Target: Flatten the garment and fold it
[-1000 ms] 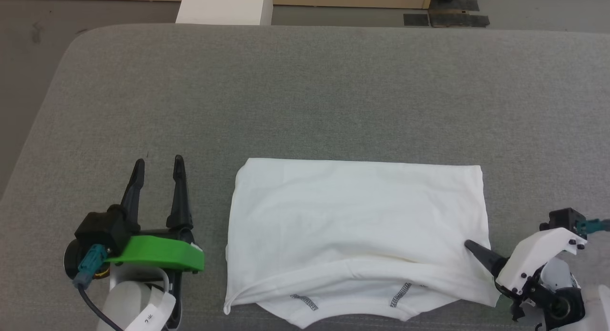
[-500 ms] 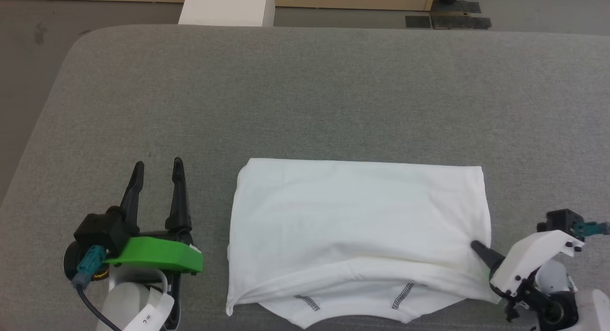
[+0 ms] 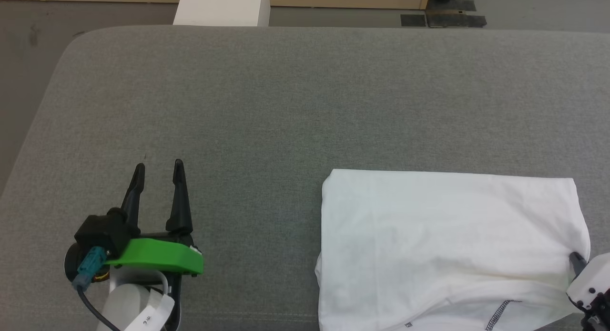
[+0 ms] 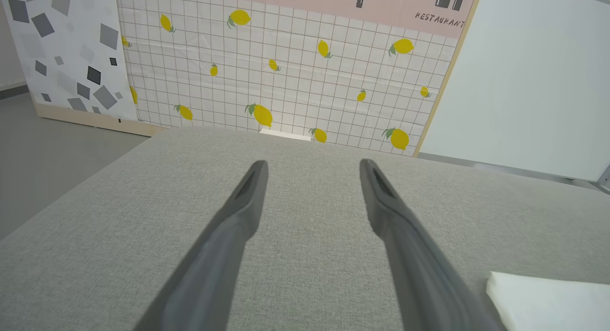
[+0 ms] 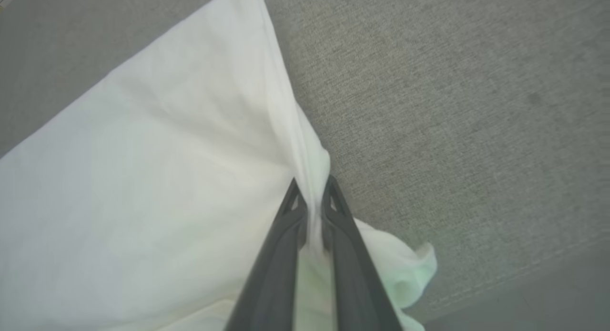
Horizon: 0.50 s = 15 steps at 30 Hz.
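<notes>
The garment (image 3: 448, 245) lies folded into a broad white rectangle at the near right of the grey fabric-covered worktop (image 3: 305, 107). Its long axis runs side to side in front of you, and a dark stitched seam shows at its near edge. Your right claw (image 5: 312, 197) is pinching the right short edge, close to the near corner, with cloth bunched between its fingers. From that grip the whole garment stretches away to the left. Your left claw (image 3: 158, 169) stands spread and empty, well apart from the garment's left edge. The next move probably runs along that long axis, and your right arm is the one placed to lead it.
</notes>
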{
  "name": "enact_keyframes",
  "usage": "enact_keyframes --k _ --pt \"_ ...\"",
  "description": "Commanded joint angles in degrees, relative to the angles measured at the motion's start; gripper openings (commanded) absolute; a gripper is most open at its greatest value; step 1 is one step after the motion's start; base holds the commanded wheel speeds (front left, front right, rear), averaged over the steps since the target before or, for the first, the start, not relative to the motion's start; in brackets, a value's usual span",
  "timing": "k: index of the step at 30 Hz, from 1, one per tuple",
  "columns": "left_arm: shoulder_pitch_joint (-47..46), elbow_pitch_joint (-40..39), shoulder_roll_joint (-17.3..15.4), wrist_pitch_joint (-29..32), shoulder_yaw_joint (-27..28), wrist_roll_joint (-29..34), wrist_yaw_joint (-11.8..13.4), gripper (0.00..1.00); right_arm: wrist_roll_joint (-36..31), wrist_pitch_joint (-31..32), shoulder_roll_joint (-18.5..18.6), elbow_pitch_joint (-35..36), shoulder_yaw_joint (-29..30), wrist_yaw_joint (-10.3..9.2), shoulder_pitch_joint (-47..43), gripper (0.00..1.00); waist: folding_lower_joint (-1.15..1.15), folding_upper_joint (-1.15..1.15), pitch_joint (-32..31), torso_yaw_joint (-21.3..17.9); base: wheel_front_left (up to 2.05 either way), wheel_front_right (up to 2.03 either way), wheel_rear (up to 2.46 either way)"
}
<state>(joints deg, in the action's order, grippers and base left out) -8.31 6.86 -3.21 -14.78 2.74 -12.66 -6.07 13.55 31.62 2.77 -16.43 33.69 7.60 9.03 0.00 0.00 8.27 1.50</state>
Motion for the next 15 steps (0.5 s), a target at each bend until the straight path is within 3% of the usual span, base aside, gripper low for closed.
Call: enact_keyframes --k 1,7,15 --pt "0.4 0.1 0.3 -0.2 0.1 0.3 -0.4 1.0 -0.7 0.1 0.1 1.0 -0.4 -0.11 -0.9 0.0 0.0 0.0 -0.1 -0.1 0.0 0.0 0.0" --pt "0.8 0.5 0.3 -0.2 0.0 0.4 -0.6 1.0 -0.5 2.0 0.1 10.7 -6.8 -0.11 -4.7 0.0 0.0 0.0 -0.7 -0.2 0.0 0.0 0.0" --pt "1.0 1.0 0.3 -0.2 -0.8 0.1 -0.7 1.0 1.4 9.2 0.1 31.8 -23.5 -0.11 -10.7 0.0 0.0 0.0 -1.2 0.2 0.0 0.0 0.0"
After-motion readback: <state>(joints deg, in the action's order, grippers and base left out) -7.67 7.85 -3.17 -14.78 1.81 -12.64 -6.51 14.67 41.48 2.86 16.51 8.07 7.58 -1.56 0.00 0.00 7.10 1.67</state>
